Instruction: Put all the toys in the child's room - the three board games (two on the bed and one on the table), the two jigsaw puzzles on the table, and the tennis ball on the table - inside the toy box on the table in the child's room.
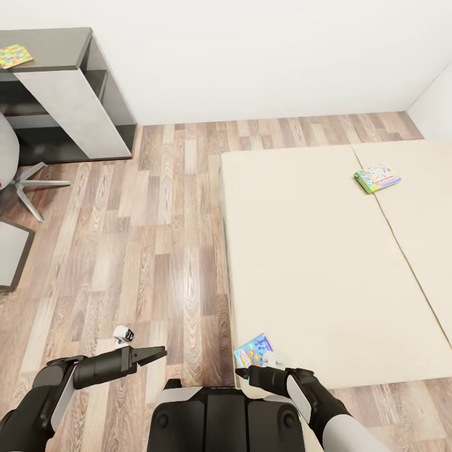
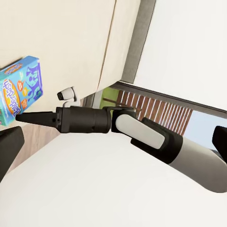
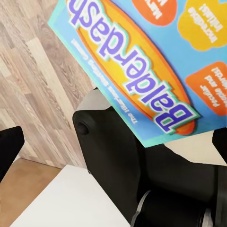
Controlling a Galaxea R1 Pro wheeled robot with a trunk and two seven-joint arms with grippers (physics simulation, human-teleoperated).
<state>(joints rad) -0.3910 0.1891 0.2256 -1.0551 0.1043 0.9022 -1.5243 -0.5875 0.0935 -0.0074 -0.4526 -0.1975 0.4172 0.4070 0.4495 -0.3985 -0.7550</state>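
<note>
Wood-plank floor, beige bed at right. Head view: blue game box lies on the bed's near corner, just ahead of the right gripper, clearly the nearer arm; fingers are wide open, holding nothing. Left gripper is over the floor, also wide open. A green-edged box lies far up the bed. A puzzle sits on a dark worktop.

Left wrist view: the right arm's tip stops just short of the box.

Right wrist view: the box cover is very close, its long axis slanting across the fingers' line.
</note>
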